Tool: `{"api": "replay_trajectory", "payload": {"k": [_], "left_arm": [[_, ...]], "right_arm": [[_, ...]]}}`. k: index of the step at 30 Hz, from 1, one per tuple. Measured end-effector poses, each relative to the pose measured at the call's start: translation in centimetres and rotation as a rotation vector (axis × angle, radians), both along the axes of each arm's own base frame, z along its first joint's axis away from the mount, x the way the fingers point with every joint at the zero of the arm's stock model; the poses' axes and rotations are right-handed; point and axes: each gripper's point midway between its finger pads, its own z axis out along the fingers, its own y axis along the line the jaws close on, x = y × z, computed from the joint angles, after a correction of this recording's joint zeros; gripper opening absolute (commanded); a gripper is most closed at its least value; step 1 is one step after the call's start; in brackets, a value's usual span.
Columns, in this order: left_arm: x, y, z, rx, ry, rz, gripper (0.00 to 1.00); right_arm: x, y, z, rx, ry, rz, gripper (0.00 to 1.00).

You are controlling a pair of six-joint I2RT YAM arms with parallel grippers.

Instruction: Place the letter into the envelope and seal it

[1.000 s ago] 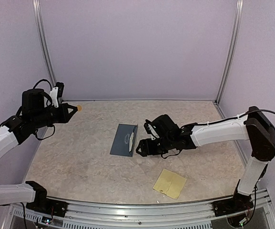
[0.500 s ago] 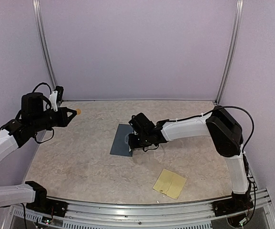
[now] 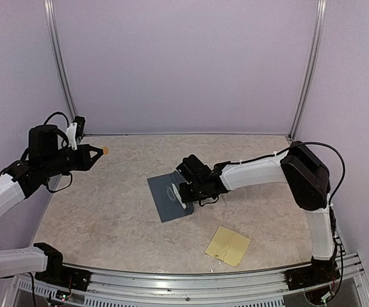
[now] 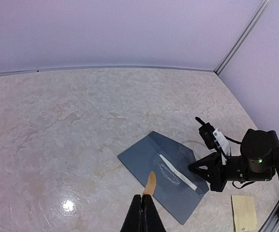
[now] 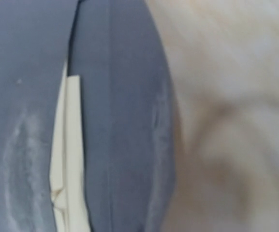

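While the envelope (image 3: 170,198) lies flat at mid-table, skewed, w/ a pale strip of the letter (image 4: 177,172) showing along its opening, the step in hand reads as closing the flap ahead of sealing.

Findings:
- Letter: mostly inside, strip uncovered. The blue panel on the gripper's side of the strip is prob. the flap, not certain.
- Right gripper (image 3: 181,194): low at the envelope's right edge, fingers clenched tight. Cannot tell whether it nips the paper or only presses on it. Its own wrist view shows blue paper, cream strip and bare table (image 3: 107,211), no fingers.
- Left gripper (image 4: 142,208): raised, well off to the left, clamped on a round brown sticker (image 4: 150,182) jutting from its tips.
- Sticker sheet (image 3: 227,245): near the front edge, well apart from the envelope.

Recs (judgement only):
1. Get the strip fully covered before the sticker goes on, else the seal lands on the letter.
2. Sweep the flap over low and slow. The envelope is light and prob. slides on the smooth top, so hold it down w/ the right arm.
3. Bring the sticker in only once the flap is flat. Aim across flap tip and body, then press.
4. Risk: sticker clings to the fingers on release.
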Motion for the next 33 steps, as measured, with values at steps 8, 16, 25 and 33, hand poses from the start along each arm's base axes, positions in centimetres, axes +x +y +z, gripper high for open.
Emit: {"api": "replay_trajectory", "payload": {"k": [8, 16, 25, 33], "left_arm": [[-2.3, -4.3, -1.1, -0.056, 0.044, -0.112, 0.0], [-7.4, -11.7, -1.8, -0.084, 0.04, -0.284, 0.0], [-8.1, -16.3, -5.3, 0.01, 0.081, -0.335, 0.0], [-7.0, -17.4, -5.5, 0.043, 0.078, -0.331, 0.0]], "right_arm": [[-5.9, -5.8, 1.2, -0.025, 0.057, 0.045, 0.07], [-11.6, -8.2, 3.1, 0.059, 0.105, 0.128, 0.62], [-12.0, -10.3, 6.0, 0.185, 0.08, 0.076, 0.41], [-10.5, -12.9, 3.3, 0.202, 0.129, -0.009, 0.26]]}}
